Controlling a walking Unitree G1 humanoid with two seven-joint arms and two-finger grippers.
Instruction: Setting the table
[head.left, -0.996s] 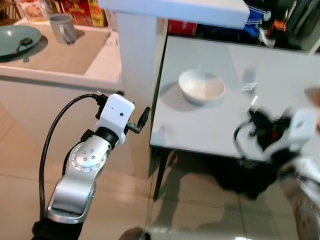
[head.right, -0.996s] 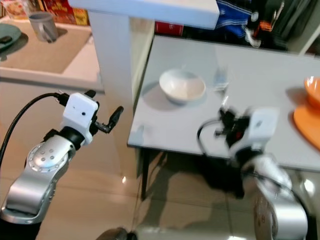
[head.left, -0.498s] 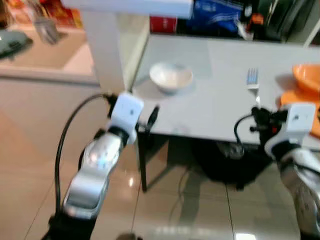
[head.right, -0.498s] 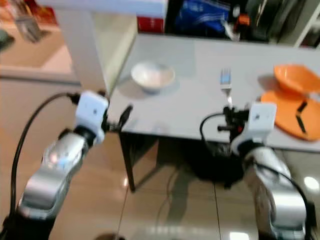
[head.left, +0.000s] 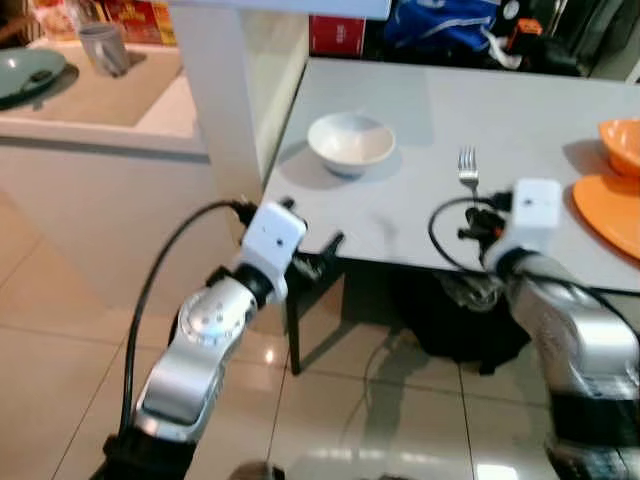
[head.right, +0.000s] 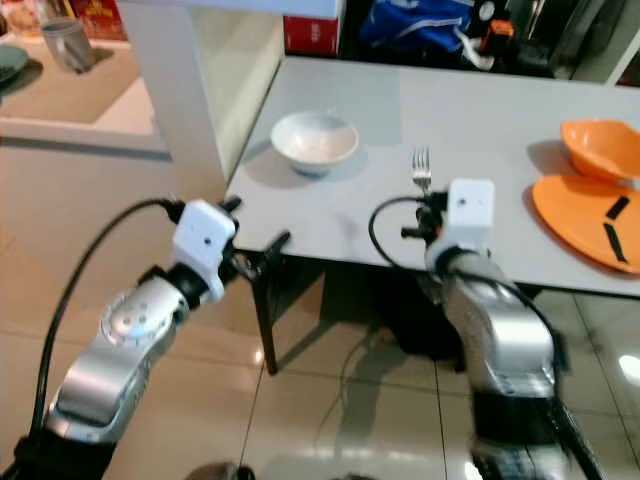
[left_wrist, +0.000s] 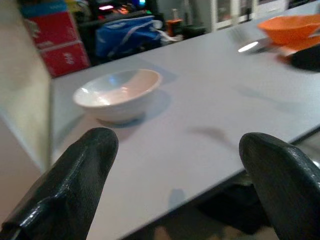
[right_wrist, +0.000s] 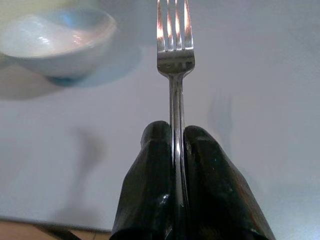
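The right gripper (right_wrist: 175, 145), fingers pinching a fork (right_wrist: 174, 60) tines-forward over the table (head.left: 420, 230), is just right of the bowl (head.left: 351, 143); the left gripper (left_wrist: 175, 150) is spread.

a home dining spot beside a kitchen. grey table (head.left: 420, 120) with a white bowl (head.left: 350, 142) and orange dishes (head.right: 590, 175); beige counter (head.left: 110, 100) with a mug (head.left: 103, 45) and plate (head.left: 25, 72); glossy tiled floor (head.left: 60, 330).

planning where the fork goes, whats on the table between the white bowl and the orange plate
Only the fork, clamped in the right gripper, stands over that stretch. Otherwise the grey table is bare from the white bowl to the orange plate, as the right eye view shows.
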